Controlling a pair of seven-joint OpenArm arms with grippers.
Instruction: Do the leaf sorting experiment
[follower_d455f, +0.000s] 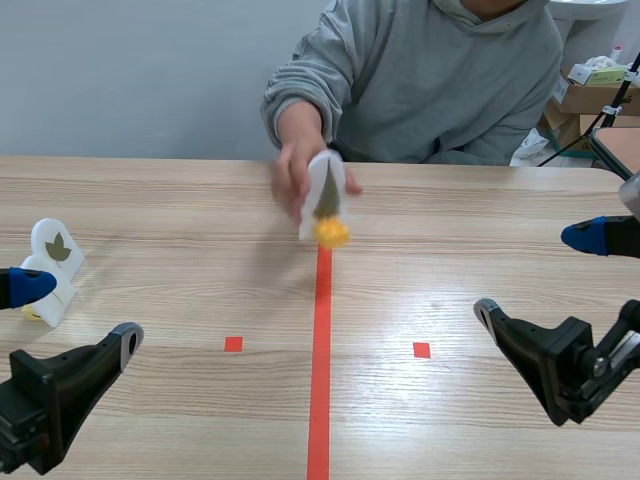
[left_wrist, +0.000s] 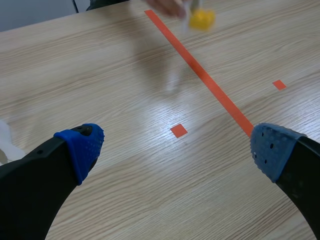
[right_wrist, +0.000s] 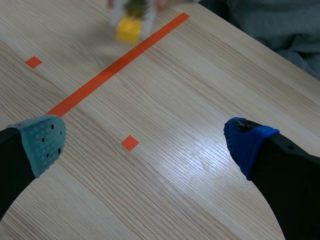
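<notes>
A person's hand (follower_d455f: 293, 168) holds a white leaf card (follower_d455f: 327, 188) on a yellow base (follower_d455f: 332, 233) at the far end of the tape line, blurred. The yellow base (left_wrist: 201, 19) lies far ahead of my left gripper (left_wrist: 175, 145), which is open over bare wood. The card (right_wrist: 129, 26) also lies far ahead of my right gripper (right_wrist: 145, 137), open and holding nothing. In the scene view the left gripper (follower_d455f: 75, 315) sits low at the left and the right gripper (follower_d455f: 540, 275) low at the right. Another white leaf card (follower_d455f: 57, 247) stands at the far left, beside the left gripper.
The person in a grey hoodie (follower_d455f: 450, 80) sits across the wooden table (follower_d455f: 180, 210). Cardboard boxes (follower_d455f: 595, 90) stand behind at the right. A white edge (left_wrist: 5, 142) of the left card shows beside my left finger.
</notes>
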